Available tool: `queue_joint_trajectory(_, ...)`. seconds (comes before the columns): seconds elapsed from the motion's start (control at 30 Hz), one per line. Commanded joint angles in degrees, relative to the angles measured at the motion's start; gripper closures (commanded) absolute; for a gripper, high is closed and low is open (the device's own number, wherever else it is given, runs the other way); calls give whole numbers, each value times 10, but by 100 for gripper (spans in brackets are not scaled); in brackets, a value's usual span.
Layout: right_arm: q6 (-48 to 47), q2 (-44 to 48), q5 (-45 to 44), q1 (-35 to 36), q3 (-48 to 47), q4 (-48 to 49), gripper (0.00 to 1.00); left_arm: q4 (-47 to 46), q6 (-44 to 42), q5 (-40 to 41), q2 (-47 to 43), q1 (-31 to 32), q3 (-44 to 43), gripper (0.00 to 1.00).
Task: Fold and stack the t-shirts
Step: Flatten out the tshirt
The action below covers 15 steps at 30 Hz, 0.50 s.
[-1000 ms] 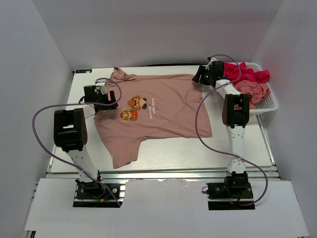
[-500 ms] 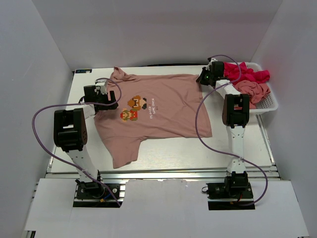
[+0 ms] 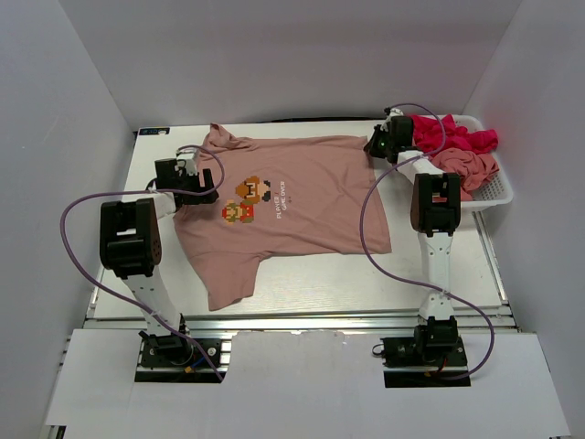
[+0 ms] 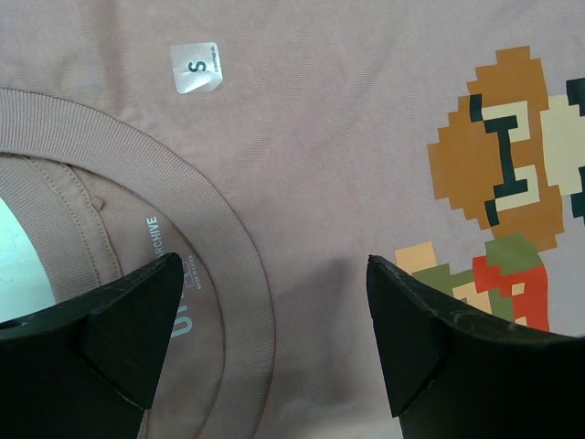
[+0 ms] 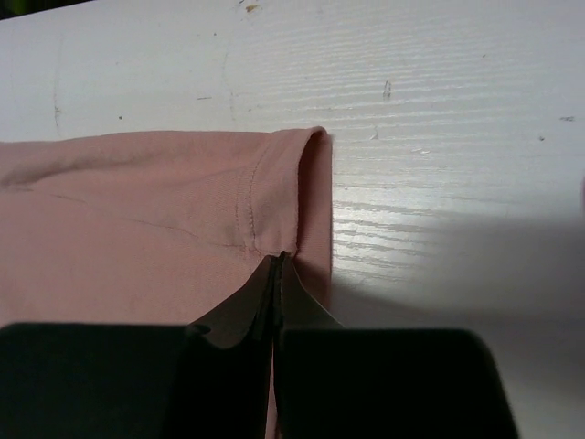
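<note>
Right wrist view: right gripper point(image 5: 277, 263) shut on the very tip of the hem corner point(image 5: 306, 151) of the pink t-shirt point(image 5: 137, 206) spread flat on the bench point(image 5: 439, 91), left gripper point(image 4: 274, 279) wide open, empty, over its collar point(image 4: 233, 242); likely to slip free if tugged.

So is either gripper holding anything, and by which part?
Right gripper pinches the shirt by its hem corner; left gripper is open, holding nothing.
</note>
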<state>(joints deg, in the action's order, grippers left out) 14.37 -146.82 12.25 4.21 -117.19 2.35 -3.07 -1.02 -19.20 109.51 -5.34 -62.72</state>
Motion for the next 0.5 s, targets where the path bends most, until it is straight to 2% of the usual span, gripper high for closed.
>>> queue_joint_trajectory(0.0,-16,35,-22,-7,-13,34,100,-4,0,-15,0,-6,-6,10)
queue_joint_trajectory(0.47,-15,41,-29,-10,5,139,100,-6,-2,-15,6,-6,-2,10)
